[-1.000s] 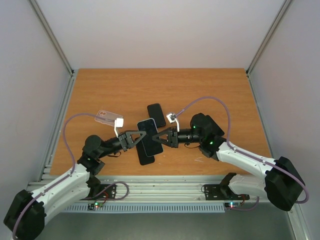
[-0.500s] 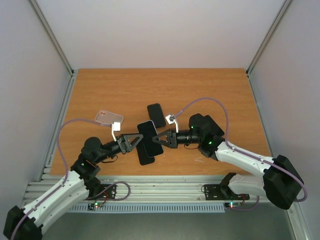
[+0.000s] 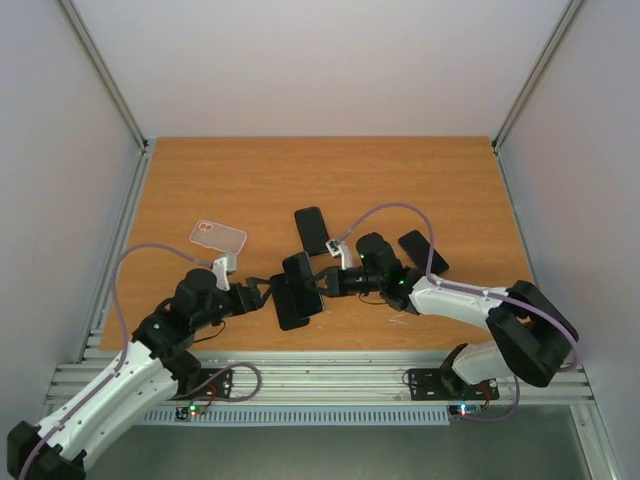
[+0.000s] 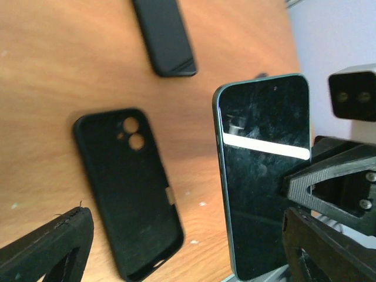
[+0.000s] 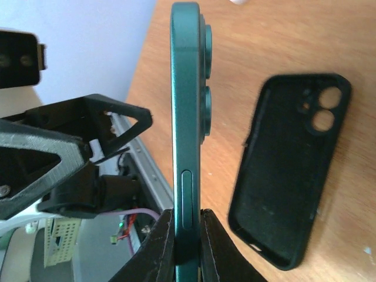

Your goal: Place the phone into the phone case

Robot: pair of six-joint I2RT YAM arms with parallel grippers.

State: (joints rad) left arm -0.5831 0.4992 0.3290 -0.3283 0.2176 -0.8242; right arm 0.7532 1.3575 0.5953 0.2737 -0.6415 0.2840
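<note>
The phone (image 5: 187,106), dark green with a black screen (image 4: 264,170), stands on edge above the table with my right gripper (image 5: 187,235) shut on the middle of its long side. In the top view the phone (image 3: 301,277) hangs between both grippers. A black phone case (image 4: 126,194) lies open side up on the wood just beside and below it, also seen in the right wrist view (image 5: 291,164) and the top view (image 3: 289,314). My left gripper (image 3: 262,296) stands open a little left of the phone, touching nothing; its fingers (image 4: 47,252) frame the case.
A second black case or phone (image 3: 311,230) lies farther back. Another black one (image 3: 423,250) lies right of the right arm. A clear case (image 3: 217,236) rests at the left. The metal rail (image 3: 320,375) runs along the near table edge.
My left gripper has opened, let go of the phone and drawn back to the left. My right gripper has carried the phone downward, over the black case.
</note>
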